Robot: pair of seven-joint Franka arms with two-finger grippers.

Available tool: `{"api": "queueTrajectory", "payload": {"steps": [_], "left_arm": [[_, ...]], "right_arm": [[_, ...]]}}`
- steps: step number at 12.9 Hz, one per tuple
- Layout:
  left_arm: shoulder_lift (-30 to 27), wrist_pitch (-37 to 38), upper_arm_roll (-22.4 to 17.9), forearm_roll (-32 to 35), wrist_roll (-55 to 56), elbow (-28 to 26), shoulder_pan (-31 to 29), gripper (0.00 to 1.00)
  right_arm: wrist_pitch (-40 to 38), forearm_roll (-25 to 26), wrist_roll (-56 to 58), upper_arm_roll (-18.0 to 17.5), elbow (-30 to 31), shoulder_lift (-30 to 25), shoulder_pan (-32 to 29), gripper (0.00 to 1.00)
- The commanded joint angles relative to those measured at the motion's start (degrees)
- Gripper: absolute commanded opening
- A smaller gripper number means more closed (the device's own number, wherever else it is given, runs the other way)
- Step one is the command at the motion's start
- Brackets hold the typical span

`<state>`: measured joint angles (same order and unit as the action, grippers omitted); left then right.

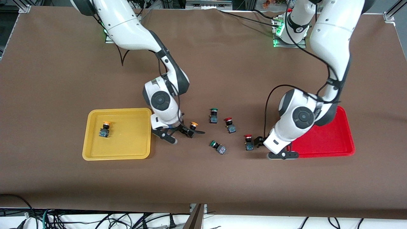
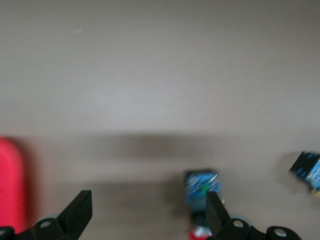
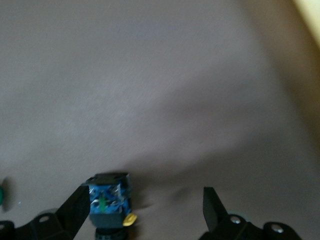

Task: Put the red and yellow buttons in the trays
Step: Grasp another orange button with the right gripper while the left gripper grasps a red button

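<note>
The right gripper (image 1: 179,132) hung low over the bench (image 1: 63,79) just beside the yellow tray (image 1: 95,152), its fingers (image 3: 75,215) spread, one of them against a yellow button (image 1: 193,125) that sat between them. A second yellow button (image 1: 105,128) stood in the yellow tray. The left gripper (image 1: 270,148) was low by the red tray (image 1: 346,133), fingers (image 2: 80,212) spread wide, one of them at a red button (image 1: 248,142). Another red button (image 1: 229,124) stood on the bench farther from the front camera, beside a green button (image 1: 213,115). A second green button (image 1: 217,147) lay tipped on the bench, nearer the front camera than the others. The red tray held no button.
</note>
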<state>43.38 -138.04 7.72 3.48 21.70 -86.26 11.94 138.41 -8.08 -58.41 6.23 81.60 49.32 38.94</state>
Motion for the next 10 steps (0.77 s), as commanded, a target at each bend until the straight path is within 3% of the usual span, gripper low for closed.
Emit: {"api": "queueTrajectory", "payload": {"steps": [1,3,8,9,10], "left_arm": [[4.6,-5.7,-1.0,0.0,4.3,2.5,3.6,1.00],[7.1,-8.3,-1.0,0.0,5.4,2.5,4.5,1.00],[6.5,-7.8,-2.6,2.4,10.6,-1.4,6.6,1.00],[5.7,-7.8,-2.6,2.4,10.6,-2.5,6.8,0.92],[5.1,-7.5,-2.6,2.4,10.6,-3.0,6.8,0.57]], "right_arm": [[1.1,-0.1,-1.5,0.3,-0.7,0.8,1.2,1.00],[1.6,0.1,-1.7,0.3,-0.8,1.7,2.1,1.00],[2.0,0.5,-0.9,0.5,-1.3,1.7,2.4,0.99],[1.9,0.4,-0.9,0.6,-1.4,1.0,2.4,0.99],[1.9,0.5,-0.8,0.8,-1.4,0.8,2.4,0.99]]}}
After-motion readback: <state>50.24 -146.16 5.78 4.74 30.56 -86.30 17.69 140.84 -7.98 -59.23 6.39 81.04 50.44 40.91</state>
